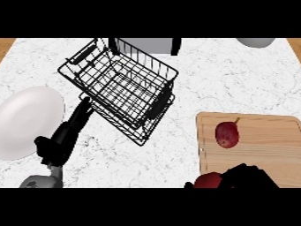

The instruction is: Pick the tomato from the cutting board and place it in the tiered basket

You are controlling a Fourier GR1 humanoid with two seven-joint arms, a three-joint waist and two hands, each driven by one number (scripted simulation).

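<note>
So down at the near edge our right hand (247, 176) has its black fingers curled round the tomato (208, 180), which peeks out red just left of those fingers, right off the near-left corner of the cutting board (270, 145). We'd say the pick is pretty much done, since the tomato looks off the board and in our grasp, though the hand hides most of it, so we can't tell how well it's seated. Beyond the fingers, a darker red fruit with a stem (227, 134) sits on the board, untouched. What's left is the whole carry: the tiered basket (120, 88) is well away, up and left of the holding fingers, tilted wire tiers with nothing in them that we can see. Our left hand (65, 137) is over on the other side, fingers straight and relaxed, pointing up toward the basket's near corner, holding nothing, with the white plate (19, 126) just to their left. Far back there's a grey box (149, 44) behind the basket.
</note>
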